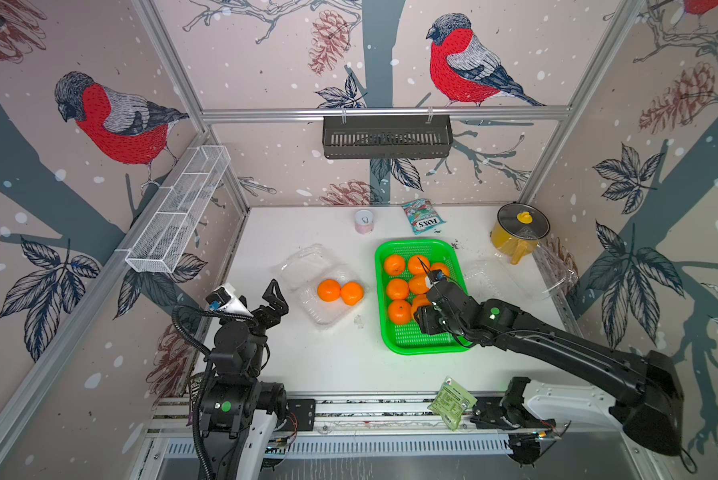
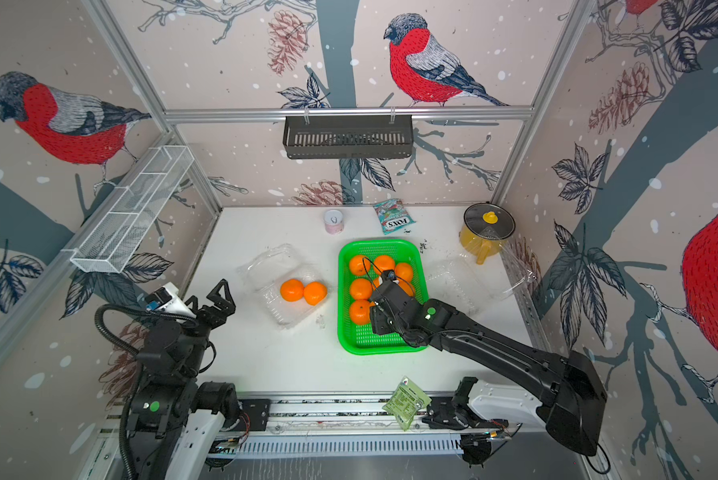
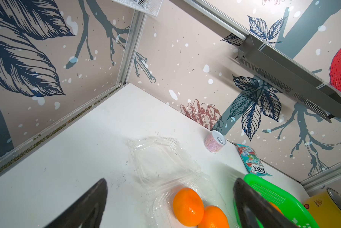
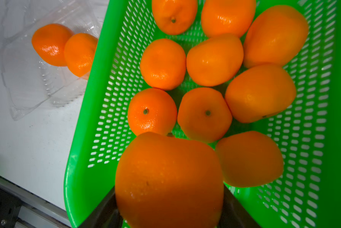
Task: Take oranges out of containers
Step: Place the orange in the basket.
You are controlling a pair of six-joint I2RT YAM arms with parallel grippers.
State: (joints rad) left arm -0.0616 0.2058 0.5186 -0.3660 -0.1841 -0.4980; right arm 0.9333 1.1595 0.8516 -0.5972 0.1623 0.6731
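Two oranges point(image 1: 328, 290) point(image 1: 352, 293) lie side by side in the open clear container point(image 1: 303, 264) left of centre. My left gripper point(image 1: 274, 297) hovers open just left of it; in the left wrist view the left gripper point(image 3: 170, 181) has nothing between its fingers. My right gripper point(image 4: 169, 189) is shut on an orange point(image 4: 169, 177) low over the green tray point(image 1: 407, 336), which holds several more oranges point(image 4: 204, 114). A second clear container point(image 1: 498, 278) lies open and empty right of the tray.
A yellow pot point(image 1: 515, 237) with a glass lid stands at the back right. A small can point(image 1: 364, 221) and a candy bag point(image 1: 424, 216) lie by the back wall. A green packet point(image 1: 453, 401) sits on the front rail.
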